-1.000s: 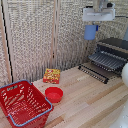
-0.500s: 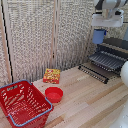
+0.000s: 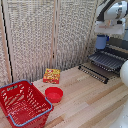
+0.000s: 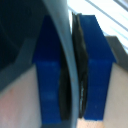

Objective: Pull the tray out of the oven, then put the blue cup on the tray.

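Between the fingers: in the wrist view two blue fingertip pads pinch a thin pale wall, which I judge to be the rim of the blue cup; the jaws stand nearly together with only that wall between them
Gripper: the gripper hangs from the white arm at the exterior view's upper right; the cup hangs under it, clear of any surface
Blue cup: held in the air just above the far end of the tray; not yet touching the bars, as far as the blur allows
Tray: a dark rack of thin bars drawn forward out of the oven and lying over the lowered door; so the pulling step looks done
Left to do: lower the cup onto the tray and let go; this is a judgement from how things lie
Elsewhere on the table: a red bowl just beside a red basket; a small red and yellow packet near the slatted screen behind
Writing: the packet carries print, too small and blurred to read; no brand or label is legible on the oven, cup or arm
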